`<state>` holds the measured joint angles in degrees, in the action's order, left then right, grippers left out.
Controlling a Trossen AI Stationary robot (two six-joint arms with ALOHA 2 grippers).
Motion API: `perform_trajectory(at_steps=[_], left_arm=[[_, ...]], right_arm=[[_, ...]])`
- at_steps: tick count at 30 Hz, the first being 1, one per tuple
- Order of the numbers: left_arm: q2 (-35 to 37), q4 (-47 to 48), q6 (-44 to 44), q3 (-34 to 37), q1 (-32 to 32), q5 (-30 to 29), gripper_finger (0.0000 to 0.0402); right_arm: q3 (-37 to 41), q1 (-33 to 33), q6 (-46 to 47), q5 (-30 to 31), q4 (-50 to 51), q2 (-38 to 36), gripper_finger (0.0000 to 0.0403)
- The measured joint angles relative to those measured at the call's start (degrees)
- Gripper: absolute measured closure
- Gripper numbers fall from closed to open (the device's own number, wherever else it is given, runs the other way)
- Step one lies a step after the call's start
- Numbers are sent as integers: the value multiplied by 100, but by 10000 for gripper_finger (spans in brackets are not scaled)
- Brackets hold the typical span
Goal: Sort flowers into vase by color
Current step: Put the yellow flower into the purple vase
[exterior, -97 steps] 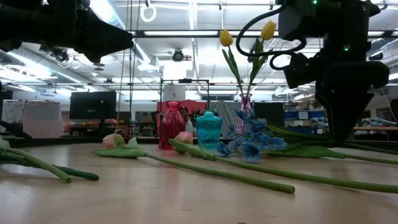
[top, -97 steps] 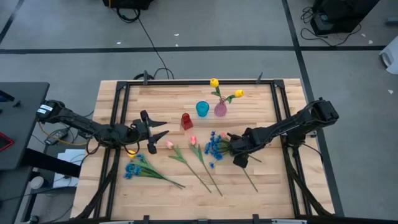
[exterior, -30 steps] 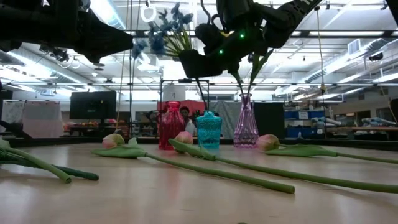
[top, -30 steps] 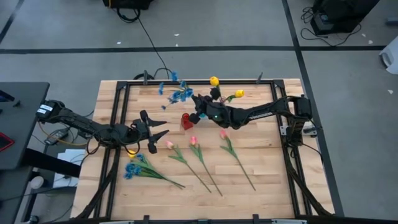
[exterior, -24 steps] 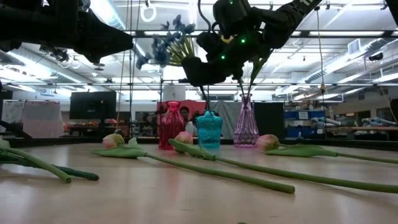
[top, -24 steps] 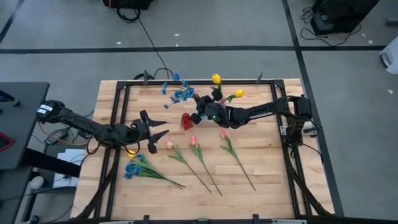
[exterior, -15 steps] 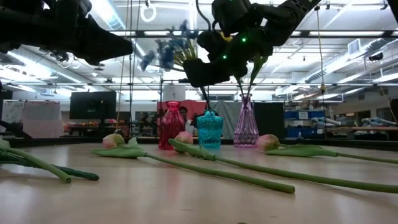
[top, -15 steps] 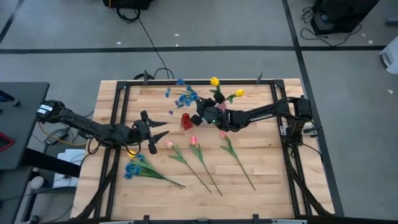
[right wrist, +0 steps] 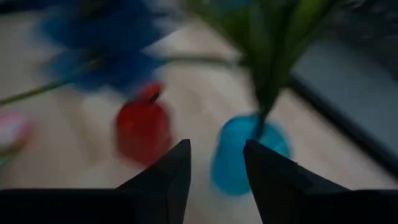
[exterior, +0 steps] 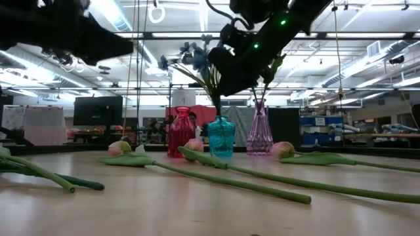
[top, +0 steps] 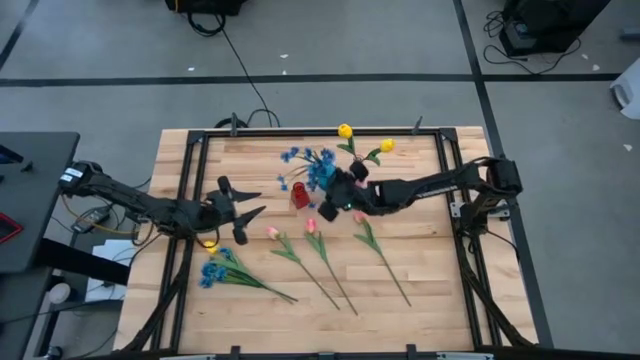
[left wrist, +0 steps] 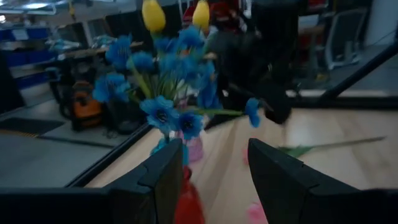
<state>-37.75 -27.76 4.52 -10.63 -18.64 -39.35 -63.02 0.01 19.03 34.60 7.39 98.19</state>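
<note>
Blue blossoms (top: pixel 214 272) lay loose at the tabletop's (top: pixel 430 310) left, near the waiting left gripper (top: pixel 243 209) — partly open, empty. Three pink tulips (top: pixel 311 226) lay unsorted mid-table. Behind them, the second blue bunch (top: pixel 308 160) stood in the turquoise vase (exterior: pixel 221 136), right gripper (top: pixel 330 205) parted, empty — yellow tulips (top: pixel 345 131) already filled the pink vase (exterior: pixel 260 136).

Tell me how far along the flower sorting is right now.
Done: two yellow tulips stand in the pink vase. In hand: a blue bunch now stands in the blue vase, with the open right gripper beside it. Left: three pink tulips and a second blue bunch lie on the table; the red vase is empty. The left gripper waits open.
</note>
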Motion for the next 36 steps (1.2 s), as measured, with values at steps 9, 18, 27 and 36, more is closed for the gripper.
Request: perform_trajectory(at_steps=[9,18,27,36], left_arm=[[625,344,273,0,-492,124,213],[439,336,-352,-6,-511,1145,213],[-1096,3064,-2140,-1603,-666,2547,213],[-3190,4744,-2633,-2877,-1560,3282,213]], right_arm=[[0,944,551,-695,136,-2,246],[-7,1861,676,-841,-262,28,246],[-7,1963,643,-565,612,-428,246],[457,1829,546,-287,1310,-1179,246]])
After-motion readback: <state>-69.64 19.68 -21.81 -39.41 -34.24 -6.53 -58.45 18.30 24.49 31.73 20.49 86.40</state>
